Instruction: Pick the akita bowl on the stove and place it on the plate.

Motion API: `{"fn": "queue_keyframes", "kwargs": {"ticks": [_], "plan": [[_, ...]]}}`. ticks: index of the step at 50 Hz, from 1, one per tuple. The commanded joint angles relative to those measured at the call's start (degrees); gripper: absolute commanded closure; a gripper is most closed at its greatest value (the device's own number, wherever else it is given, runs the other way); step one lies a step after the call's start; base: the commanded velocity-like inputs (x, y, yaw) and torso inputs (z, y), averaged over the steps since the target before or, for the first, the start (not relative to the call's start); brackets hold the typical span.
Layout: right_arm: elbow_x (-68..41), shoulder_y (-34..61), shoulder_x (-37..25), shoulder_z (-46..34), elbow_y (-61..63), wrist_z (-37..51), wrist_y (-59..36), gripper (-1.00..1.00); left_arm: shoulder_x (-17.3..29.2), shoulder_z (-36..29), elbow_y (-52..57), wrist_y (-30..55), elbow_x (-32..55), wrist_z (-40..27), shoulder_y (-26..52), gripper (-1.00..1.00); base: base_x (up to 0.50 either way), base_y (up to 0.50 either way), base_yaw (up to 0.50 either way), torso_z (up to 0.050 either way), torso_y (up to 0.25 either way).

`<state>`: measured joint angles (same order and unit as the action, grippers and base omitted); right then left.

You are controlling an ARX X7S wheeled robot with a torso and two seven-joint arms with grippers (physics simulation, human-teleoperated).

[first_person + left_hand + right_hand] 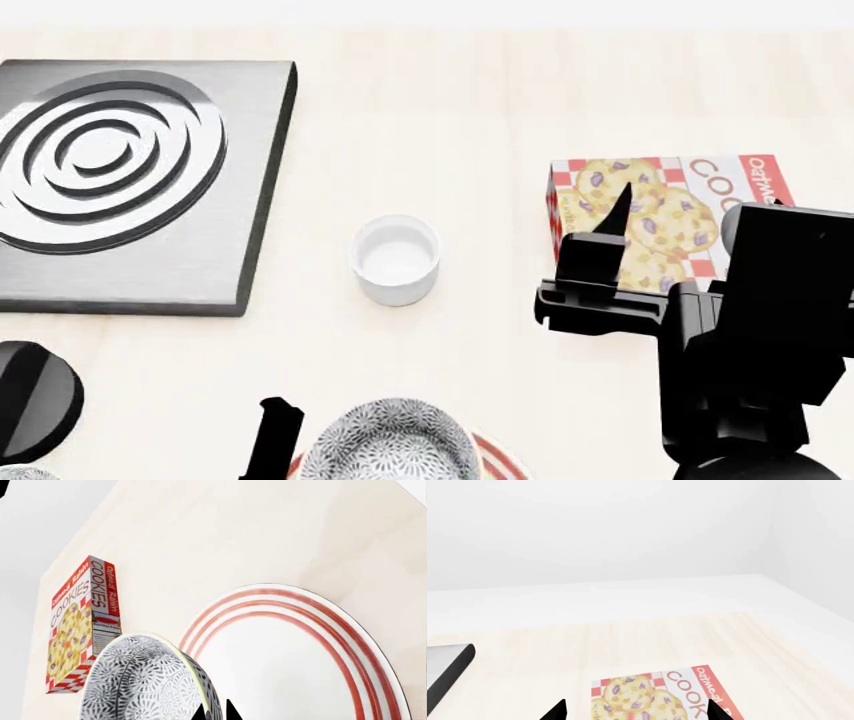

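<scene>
Beside the akita bowl (150, 682), only the left wrist shows the plate's (320, 645) width.

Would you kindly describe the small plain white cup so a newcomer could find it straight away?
In the head view, find the stove, the dark grey slab at the far left of the table. Just off its right edge stands the cup, alone on bare wood. It is plain white, unlike the patterned akita bowl nearer the robot.

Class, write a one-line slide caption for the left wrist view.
Patterned akita bowl overlapping the red-ringed plate, cookie box behind.
</scene>
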<state>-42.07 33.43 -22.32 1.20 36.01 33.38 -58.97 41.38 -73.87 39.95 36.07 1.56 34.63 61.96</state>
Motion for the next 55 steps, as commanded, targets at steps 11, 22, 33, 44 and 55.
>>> {"fn": "queue_keyframes", "kwargs": {"ticks": [11,22,33,44,55], "plan": [[0.62,-0.2,0.77,1.13,0.05,-0.85,0.29,-1.0,-1.12,0.74,-1.56,-0.33,-1.83,-0.26,-1.27,1.0,0.0,0.0,0.0,0.0,0.001],[0.34,-0.11,0.61,1.05,0.01,-0.63,0.36,-1.0,-1.37,-0.07,-1.64,-0.47,-2.4,-1.04,-2.33,1.0,0.0,0.0,0.0,0.0,0.0],[0.26,-0.22,0.51,0.86,-0.15,-0.49,0.72,-1.0,-1.1,-1.2,-2.66,-1.47,-3.08,-1.96,-3.85,1.0,0.0,0.0,0.0,0.001,0.0],[-0.16,-0.23,0.34,0.9,-0.02,-0.19,0.64,-1.0,-0.9,-1.55,-2.89,-1.35,-3.05,-2.52,-4.85,1.0,0.0,0.0,0.0,0.0,0.001],[-0.42,-0.22,0.16,0.84,-0.06,-0.01,0.77,-1.0,-0.92,-1.27,-3.37,-1.69,-2.85,-2.95,-5.12,1.0,0.0,0.0,0.0,0.0,0.0]]}}
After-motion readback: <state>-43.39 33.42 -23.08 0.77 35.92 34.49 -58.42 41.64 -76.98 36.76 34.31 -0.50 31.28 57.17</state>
